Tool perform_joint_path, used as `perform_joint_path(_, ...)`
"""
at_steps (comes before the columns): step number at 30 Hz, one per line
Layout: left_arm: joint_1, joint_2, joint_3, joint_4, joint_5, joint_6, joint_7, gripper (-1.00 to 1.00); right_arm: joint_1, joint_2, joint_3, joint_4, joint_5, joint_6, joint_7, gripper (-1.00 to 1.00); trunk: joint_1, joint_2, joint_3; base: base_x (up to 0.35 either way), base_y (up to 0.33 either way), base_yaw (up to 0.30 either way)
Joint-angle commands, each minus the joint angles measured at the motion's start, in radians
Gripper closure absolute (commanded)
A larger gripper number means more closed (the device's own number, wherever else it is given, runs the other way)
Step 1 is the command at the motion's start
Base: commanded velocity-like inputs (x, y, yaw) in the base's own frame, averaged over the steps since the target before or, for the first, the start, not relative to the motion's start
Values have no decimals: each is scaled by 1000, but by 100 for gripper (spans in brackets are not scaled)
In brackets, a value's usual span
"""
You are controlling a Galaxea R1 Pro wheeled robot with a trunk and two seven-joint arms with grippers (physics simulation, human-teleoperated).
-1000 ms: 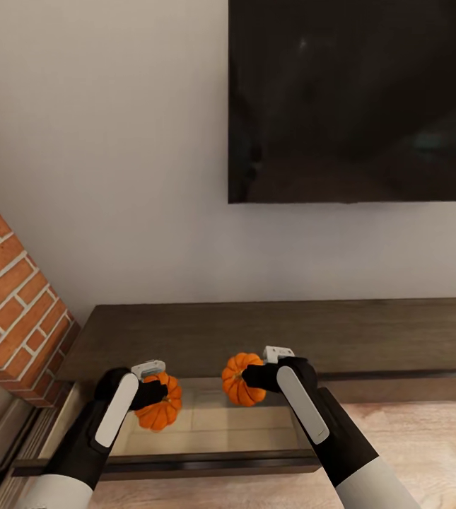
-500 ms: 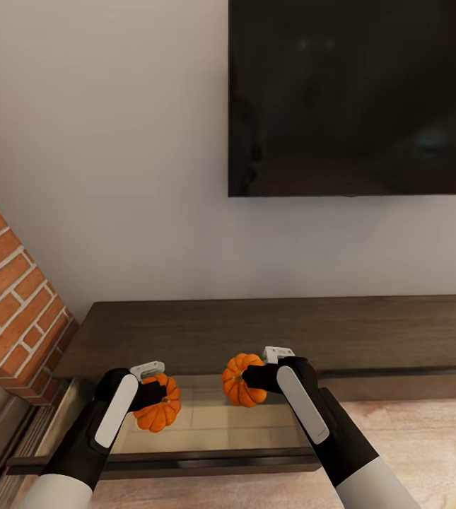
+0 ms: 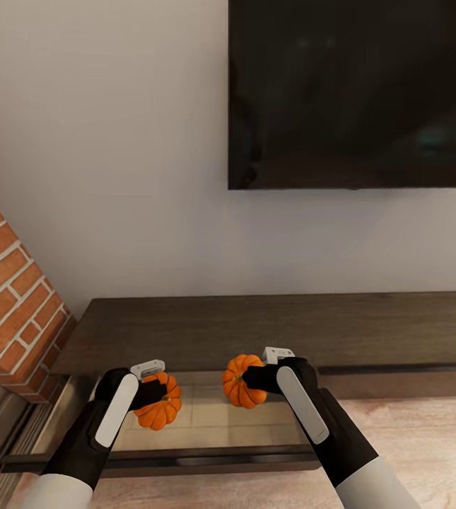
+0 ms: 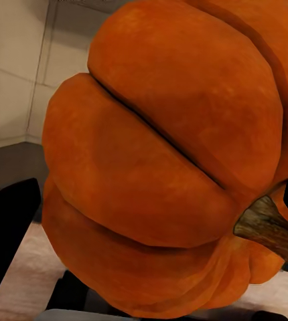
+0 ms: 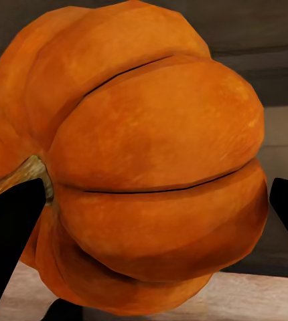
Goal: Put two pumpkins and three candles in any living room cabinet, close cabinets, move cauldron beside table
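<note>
left pumpkin [image 3: 158,408]: orange, ribbed, gripped | right pumpkin [image 3: 241,380]: same | both above cabinet's [image 3: 256,332] open drawer [image 3: 206,424]

No text, label, brand, number or sign is showing legibly on any surface in these views.

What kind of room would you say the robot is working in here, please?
Most likely a living room: a black wall-mounted TV hangs above a long, low dark wood cabinet, a red brick fireplace stands beside it, and the floor is light wood plank.
</note>
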Motion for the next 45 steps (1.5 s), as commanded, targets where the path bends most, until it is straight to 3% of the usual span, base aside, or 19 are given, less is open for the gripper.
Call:
perform_joint_path(1, -1, 0, -1, -1, 10, -1, 11, 100, -1, 0, 2, 0, -10, 1, -10, 100, 4, -8, -4, 0, 0, 0)
perform_joint_path(27, -1, -10, -8, -1, 13, -76, 9, 100, -2, 1, 3, 54, -5, -3, -10, 100, 104, -190, -85, 0, 0, 0)
perform_joint_path(45, -1, -12, -21, 0, 13, -79, 9, 100, -3, 1, 10, 57, 1, -45, -11, 100, 173, -316, -142, 0, 0, 0)
